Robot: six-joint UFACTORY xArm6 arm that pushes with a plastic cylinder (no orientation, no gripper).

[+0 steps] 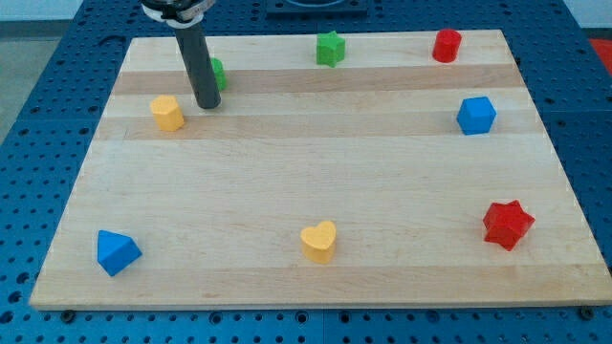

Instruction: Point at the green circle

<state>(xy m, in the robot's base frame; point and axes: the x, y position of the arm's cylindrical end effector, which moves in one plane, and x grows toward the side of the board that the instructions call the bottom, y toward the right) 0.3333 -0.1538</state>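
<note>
On the pale wooden board (316, 162), my tip (207, 104), a jawless rod, is close to the half-hidden green round block (218, 73) behind it, risking a nudge.

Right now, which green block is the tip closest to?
The green circle, partly hidden behind my tip at the view's top left. The green star sits well to the right.

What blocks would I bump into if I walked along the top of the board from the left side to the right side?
Yellow block → my tip, hiding most of the green circle → green star → red cylinder → blue cube.
</note>
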